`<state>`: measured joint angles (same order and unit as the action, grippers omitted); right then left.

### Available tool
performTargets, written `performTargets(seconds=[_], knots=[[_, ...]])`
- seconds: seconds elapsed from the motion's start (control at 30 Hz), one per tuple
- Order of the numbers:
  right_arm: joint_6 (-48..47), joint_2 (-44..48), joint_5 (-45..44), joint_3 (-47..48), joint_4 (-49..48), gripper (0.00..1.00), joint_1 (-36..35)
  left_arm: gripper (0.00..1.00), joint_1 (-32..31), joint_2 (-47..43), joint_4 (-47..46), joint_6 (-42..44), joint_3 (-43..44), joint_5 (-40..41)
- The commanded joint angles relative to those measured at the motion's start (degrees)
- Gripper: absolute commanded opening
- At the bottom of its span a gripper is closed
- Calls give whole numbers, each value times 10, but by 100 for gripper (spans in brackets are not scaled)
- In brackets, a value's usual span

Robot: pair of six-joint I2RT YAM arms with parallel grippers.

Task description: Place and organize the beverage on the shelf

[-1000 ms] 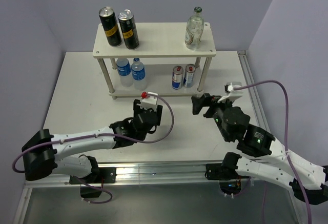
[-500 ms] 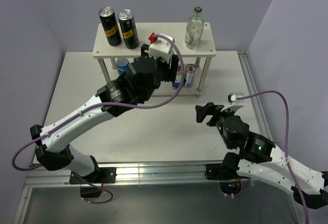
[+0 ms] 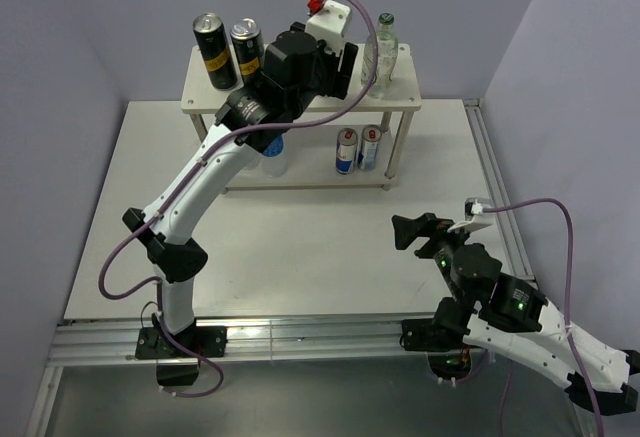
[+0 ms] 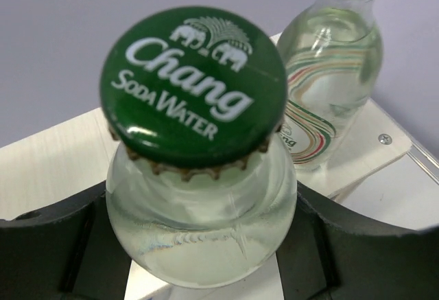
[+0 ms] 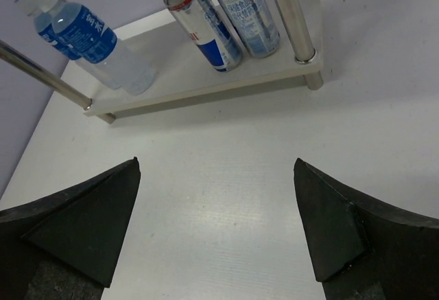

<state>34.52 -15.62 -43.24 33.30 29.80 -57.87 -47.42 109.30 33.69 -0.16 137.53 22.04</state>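
White table [image 3: 300, 247], walls on three sides. The cream shelf [image 3: 400, 97] stands at the far edge, with a top board, a lower board and thin round legs.

The left arm [image 3: 200, 177] stretches from its base up and over the top board. The right arm [image 3: 520, 307] lies low over the table's near right part, well apart from the shelf.

The left gripper [image 4: 206, 245] is clamped on a green-capped bottle [image 4: 199, 142]. Dark fingers [image 4: 55, 245] press on either side of the glass below the cap, which reads "Chang Soda Water". This bottle is over the right half of the top board. It cannot be told whether its base touches the board.

The right gripper [image 3: 410, 232] is released. In the wrist view its fingers [image 5: 82, 224] are spread wide, with only bare table between them.

Top board, left end: two black cans [image 3: 214, 51] stand upright side by side, the right one [image 3: 245, 42] partly behind the arm.

Top board, right end: a clear bottle [image 3: 380, 52] stands upright, just beside the held one [image 4: 329, 73].

Lower board, right side: two slim cans [image 3: 346, 150] in silver, blue and red stand upright, close together near the front right leg [image 5: 202, 29].

Lower board, left side: two water bottles [image 5: 92, 42] with blue labels, one behind the other. From above they are mostly hidden by the arm.
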Motion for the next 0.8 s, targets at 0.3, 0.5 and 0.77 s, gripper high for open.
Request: performTargets(seconds=[0.3, 0.5, 0.77], knots=[[29, 23, -10, -15, 11, 100, -2, 0, 52, 18, -117, -59, 46, -137], [29, 25, -12, -17, 12, 100, -2, 0, 58, 39, -127, -71, 52, -164], [29, 27, -14, -18, 10, 100, -2, 0, 58, 48, -138, -67, 38, -164]])
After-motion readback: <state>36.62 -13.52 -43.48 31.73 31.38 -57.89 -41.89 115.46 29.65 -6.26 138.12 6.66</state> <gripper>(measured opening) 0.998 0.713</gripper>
